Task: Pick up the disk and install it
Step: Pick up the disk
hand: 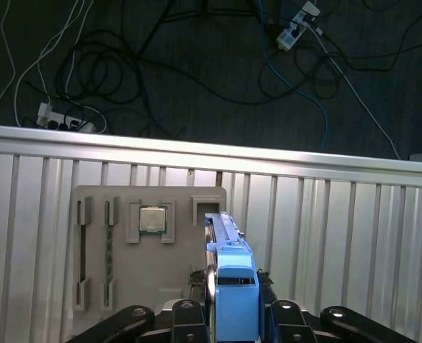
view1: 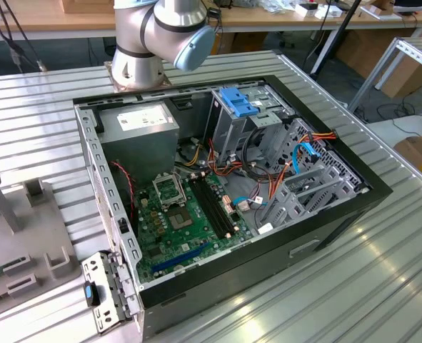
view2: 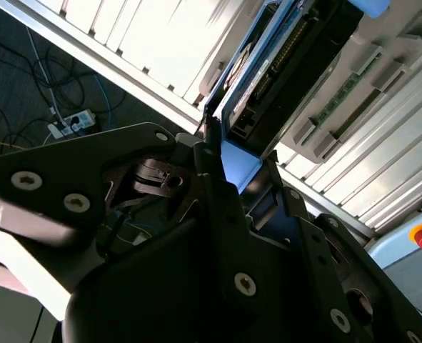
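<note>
We find the pincer (hand: 234,318) clenched on the disk (hand: 236,286) in the first wrist view, with one finger against each broad side. The disk stands on edge, its thin side toward that camera. We judge this hold suits a pinch across the flat faces and keeps the disk upright for a slot.

The disk is at one end of the grey tray (hand: 150,275), which lies on the ribbed table (hand: 339,236) close to the table's edge. We cannot tell whether the disk is clear of the tray's slot. The tray lies to the exterior view's left of the open case (view1: 325,229), well apart from the cage (view1: 228,128).

A bright blue carrier runs round the disk's edge. The second wrist view shows a dark end with a connector row inside the blue frame. A chip (hand: 151,219) rests in another tray pocket.
</note>
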`<state>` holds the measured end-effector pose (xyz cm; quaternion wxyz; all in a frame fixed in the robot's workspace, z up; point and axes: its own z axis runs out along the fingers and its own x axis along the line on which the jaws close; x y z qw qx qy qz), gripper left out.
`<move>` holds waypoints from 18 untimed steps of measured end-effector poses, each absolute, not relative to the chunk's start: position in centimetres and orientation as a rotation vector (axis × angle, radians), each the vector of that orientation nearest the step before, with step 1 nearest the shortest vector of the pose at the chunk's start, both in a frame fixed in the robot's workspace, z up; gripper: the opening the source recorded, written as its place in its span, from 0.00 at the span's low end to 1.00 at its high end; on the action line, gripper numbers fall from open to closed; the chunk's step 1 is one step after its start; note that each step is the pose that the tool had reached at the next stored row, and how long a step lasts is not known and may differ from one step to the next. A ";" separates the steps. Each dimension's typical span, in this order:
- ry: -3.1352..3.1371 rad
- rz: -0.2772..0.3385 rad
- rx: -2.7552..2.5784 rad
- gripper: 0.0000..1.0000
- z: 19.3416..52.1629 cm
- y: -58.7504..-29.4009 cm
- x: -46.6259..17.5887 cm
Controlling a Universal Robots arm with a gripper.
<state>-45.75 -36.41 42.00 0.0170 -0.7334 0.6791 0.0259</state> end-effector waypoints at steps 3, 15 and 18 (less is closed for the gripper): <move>2.111 0.080 -2.279 0.37 42.2 -36.4 -45.7; 2.111 0.080 -2.279 0.37 43.3 -36.4 -45.7; 2.111 0.080 -2.279 0.37 44.7 -36.4 -45.7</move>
